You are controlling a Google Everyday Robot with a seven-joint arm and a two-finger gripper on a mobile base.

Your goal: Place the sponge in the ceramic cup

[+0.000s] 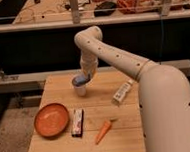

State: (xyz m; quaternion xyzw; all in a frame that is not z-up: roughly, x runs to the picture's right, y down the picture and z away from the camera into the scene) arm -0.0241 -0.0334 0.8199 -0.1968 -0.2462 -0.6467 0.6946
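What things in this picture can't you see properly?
1. Inside of the cup: camera view; the gripper and the sponge sit right over its mouth.
2. Bottom of the sponge: camera view; hidden by the cup's rim.
3. Bottle label: camera view; too small to read.
4. Table, right edge: camera view; covered by the robot's arm.
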